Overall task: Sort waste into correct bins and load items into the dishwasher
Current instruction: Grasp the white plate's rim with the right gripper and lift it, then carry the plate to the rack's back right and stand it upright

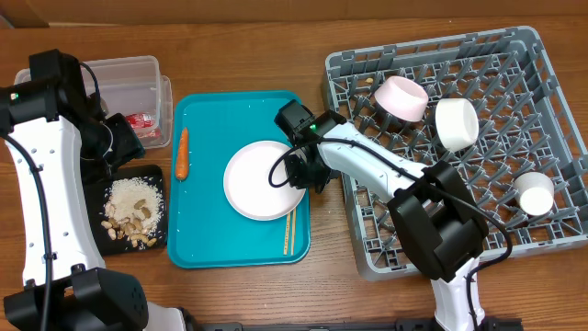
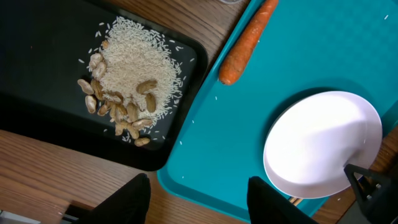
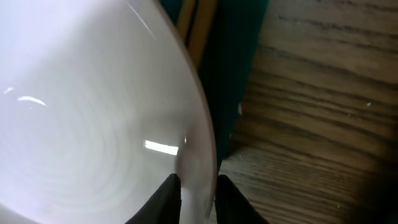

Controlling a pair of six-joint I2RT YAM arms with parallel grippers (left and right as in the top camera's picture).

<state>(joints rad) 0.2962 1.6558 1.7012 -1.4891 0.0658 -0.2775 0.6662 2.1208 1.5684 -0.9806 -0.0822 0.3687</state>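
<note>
A white round plate (image 1: 260, 180) lies on the teal tray (image 1: 207, 239). My right gripper (image 1: 299, 173) is closing on the plate's right rim (image 3: 198, 186). Wooden chopsticks (image 1: 288, 231) lie half under the plate. An orange carrot (image 1: 182, 153) lies on the tray's left side and shows in the left wrist view (image 2: 247, 42). Rice and nut scraps (image 1: 131, 209) sit in the black tray (image 1: 96, 188). A red wrapper (image 1: 142, 122) is in the clear tub (image 1: 138, 66). My left gripper (image 2: 199, 199) is open and empty above the tray's edge. Two bowls (image 1: 401, 97) (image 1: 456, 123) and a cup (image 1: 534, 192) sit in the grey rack (image 1: 367, 221).
Bare wooden tabletop surrounds the tray. The rack fills the right side. My left arm (image 1: 41, 138) stands over the tub and the black tray.
</note>
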